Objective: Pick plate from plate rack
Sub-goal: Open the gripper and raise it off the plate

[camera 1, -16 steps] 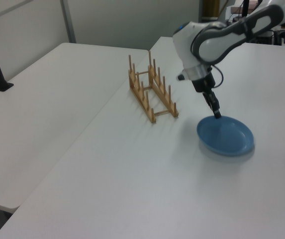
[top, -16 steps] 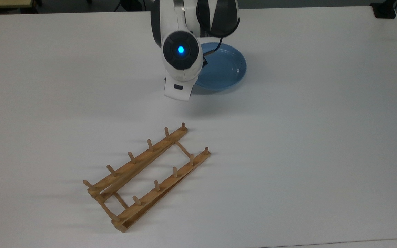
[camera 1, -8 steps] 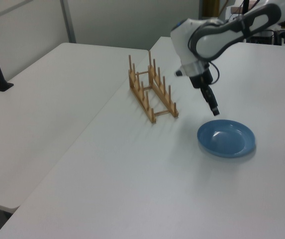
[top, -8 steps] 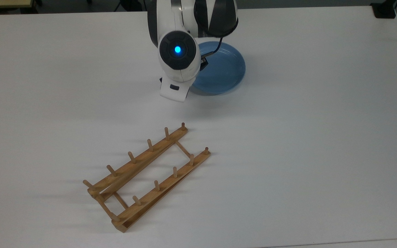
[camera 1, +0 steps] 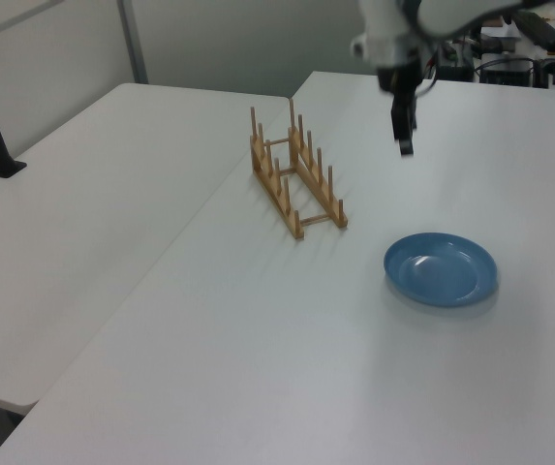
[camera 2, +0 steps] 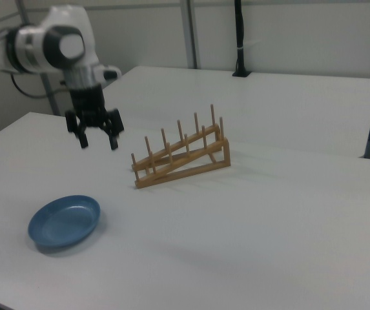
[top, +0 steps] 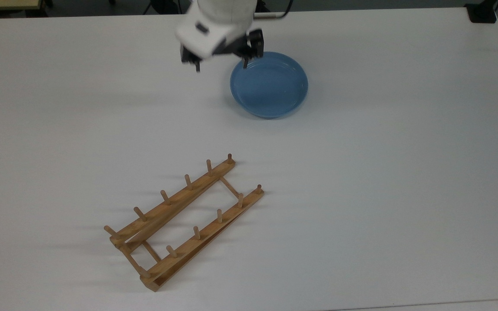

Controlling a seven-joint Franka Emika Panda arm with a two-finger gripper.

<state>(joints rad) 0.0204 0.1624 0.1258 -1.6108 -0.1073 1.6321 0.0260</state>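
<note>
The arm reaches in from the upper edge of the top view, its white wrist housing at the upper middle of the frame and the tool [top: 221, 65] pointing down below it. The two dark fingers [top: 246, 60] are spread wide with nothing between them; the right view shows them at the upper left of the frame as a clear downward fork [camera 2: 97, 140], raised well above the counter [top: 383, 172]. In the left view the tool [camera 1: 405, 136] hangs at the top right of the frame, seen edge-on as one dark bar under the wrist.

The plate [top: 269, 85] lies flat on the counter, right way up, in the upper middle of the top view, just below and to the right of the tool. It sits at the lower left of the right view [camera 2: 64, 221] and the right middle of the left view [camera 1: 441, 269].

The plate rack [top: 183, 221] stands on the counter in the lower left-centre of the top view, well apart from the plate, with its pegs bare.
</note>
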